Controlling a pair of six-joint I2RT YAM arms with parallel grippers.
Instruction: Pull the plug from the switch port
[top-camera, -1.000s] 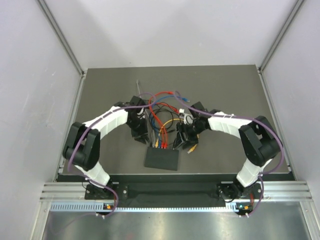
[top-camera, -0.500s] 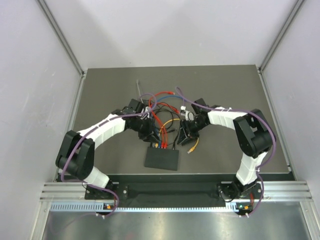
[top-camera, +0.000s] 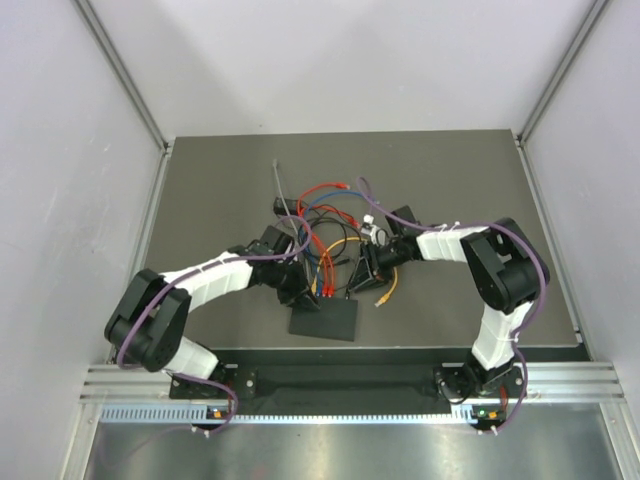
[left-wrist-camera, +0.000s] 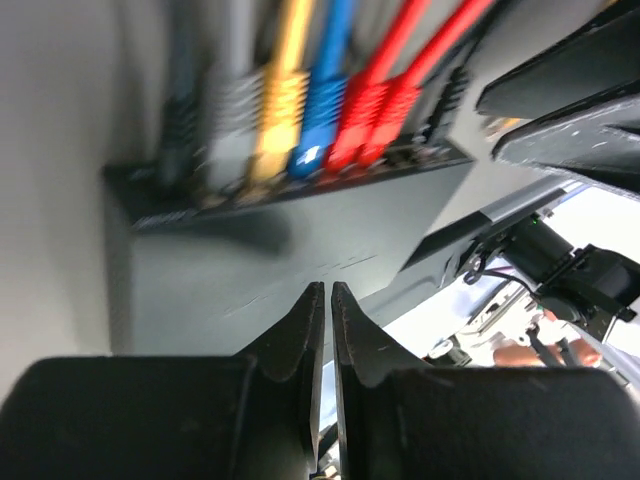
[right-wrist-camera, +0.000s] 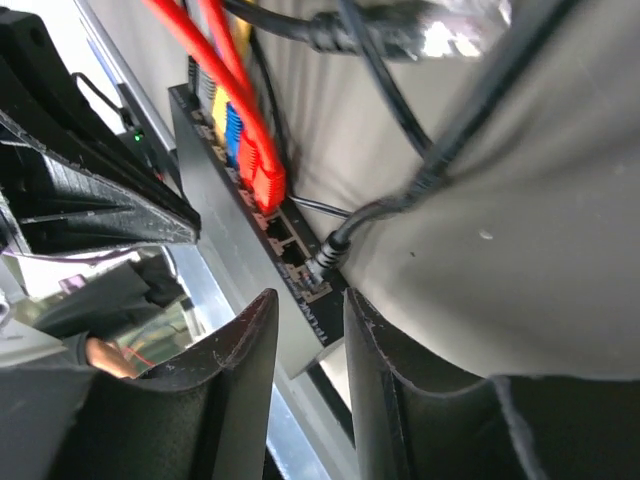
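**Where are your hands?**
My left hand (left-wrist-camera: 325, 288) has its fingers pressed together on nothing. It is poised over the flat top of the switch (left-wrist-camera: 270, 260), and I cannot tell whether it touches. My right hand (right-wrist-camera: 308, 298) is empty, its fingers a little apart, aimed at the end of the socket row.

**And the switch itself?**
It lies flat on the counter (top-camera: 200, 200) between my two hands, with the sockets along its far edge. Coloured plugs (left-wrist-camera: 300, 130) fill most of the row. A black plug (right-wrist-camera: 322, 265) sits at the end, just ahead of my right hand's gap.

**Which step is this?**
The approach, I judge. Nothing is gripped, and the plugs in the row all look seated.

**What does the next move call for?**
I think my left hand should bear down on the switch so it cannot slide. My right hand should ease forward until the black plug lies between its fingers. It should close on the plug's body, not the cable, then draw straight back along the socket's line. The coloured plugs stand a short gap away from it, so my aim has some room.
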